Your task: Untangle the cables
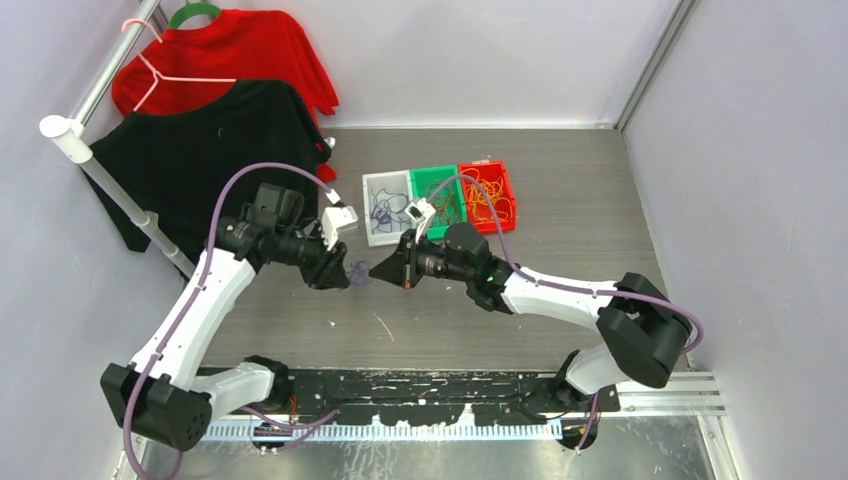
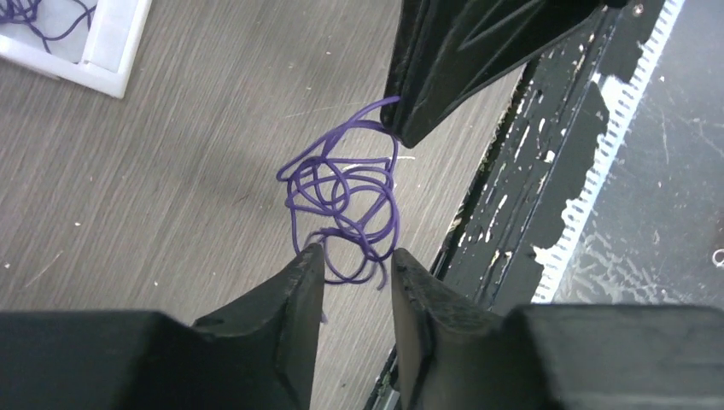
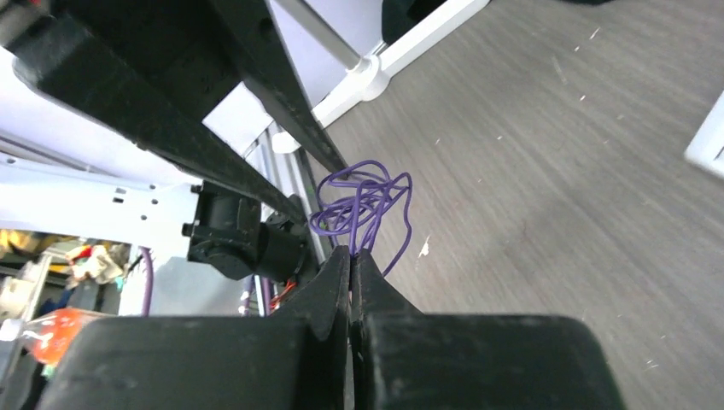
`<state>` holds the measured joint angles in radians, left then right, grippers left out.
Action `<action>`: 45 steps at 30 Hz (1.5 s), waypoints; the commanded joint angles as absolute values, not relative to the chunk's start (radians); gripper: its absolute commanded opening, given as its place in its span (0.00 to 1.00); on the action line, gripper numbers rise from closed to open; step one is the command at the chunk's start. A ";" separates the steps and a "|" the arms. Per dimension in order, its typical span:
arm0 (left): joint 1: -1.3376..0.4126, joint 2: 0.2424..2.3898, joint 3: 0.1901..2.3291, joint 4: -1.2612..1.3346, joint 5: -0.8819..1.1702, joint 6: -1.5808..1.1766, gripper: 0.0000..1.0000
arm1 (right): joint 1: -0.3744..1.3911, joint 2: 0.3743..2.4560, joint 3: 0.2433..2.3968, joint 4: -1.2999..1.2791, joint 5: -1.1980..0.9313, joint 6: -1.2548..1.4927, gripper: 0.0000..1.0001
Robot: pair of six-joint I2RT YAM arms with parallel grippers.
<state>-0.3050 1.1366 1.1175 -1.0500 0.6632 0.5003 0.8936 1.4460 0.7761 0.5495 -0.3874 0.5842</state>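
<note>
Some cable (image 2: 346,201) in right end effector (image 3: 351,254), perhaps against left end effector (image 2: 357,254).

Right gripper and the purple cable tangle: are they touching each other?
Touching. The right wrist view shows the right gripper shut, with strands of the purple cable tangle pinched between its fingertips.

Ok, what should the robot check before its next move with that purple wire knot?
1. Right claw shut on the purple tangle: ok.
2. Left claw gripping a loop: not ok, fingers apart, loops between them.
3. Claws clear of each other: ok, the tangle hangs between them.
4. Loose end found: cannot tell.
5. White tray holding purple wires nearby: ok.
</note>
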 commanded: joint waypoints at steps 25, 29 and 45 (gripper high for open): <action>-0.304 1.036 1.096 -1.137 0.805 0.525 0.26 | 0.856 1.279 0.690 0.729 -0.440 0.782 0.01; -0.305 1.031 1.096 -1.120 0.790 0.515 0.25 | 0.836 1.274 0.664 0.785 -0.439 0.829 0.01; -0.302 1.032 1.125 -0.991 0.685 0.310 0.58 | 0.821 1.269 0.620 0.857 -0.443 0.906 0.01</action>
